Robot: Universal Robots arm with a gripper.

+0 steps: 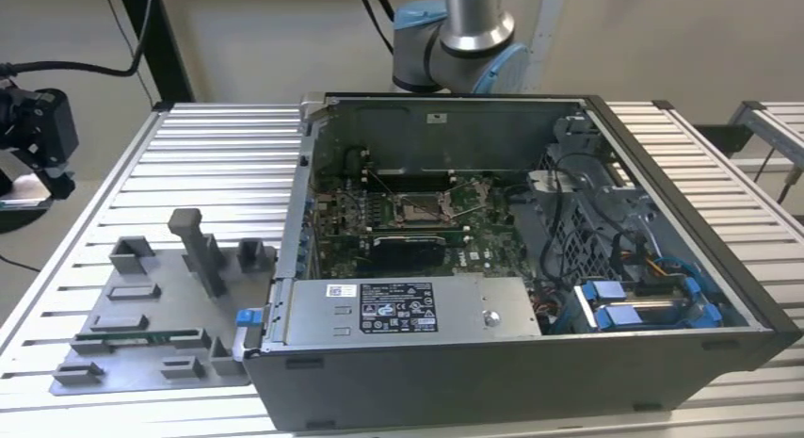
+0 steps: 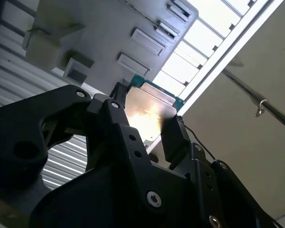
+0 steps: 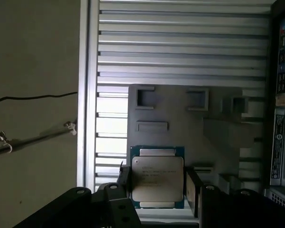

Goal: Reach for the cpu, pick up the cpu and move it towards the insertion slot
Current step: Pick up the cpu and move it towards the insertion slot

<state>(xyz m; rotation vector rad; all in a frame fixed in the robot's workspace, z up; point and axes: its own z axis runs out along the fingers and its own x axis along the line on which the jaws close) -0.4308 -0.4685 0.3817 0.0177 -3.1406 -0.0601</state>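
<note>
Clamping the cpu between its fingers, with the grey tray beyond it, your end effector has finished the pickup, but the insertion slot is not yet reached.

Slatted table: computer case on it | tray on table, beside case on the exterior view's left | circuit board inside case, insertion slot at its middle | both wrist views: cpu clamped in gripper, above tray.
</note>
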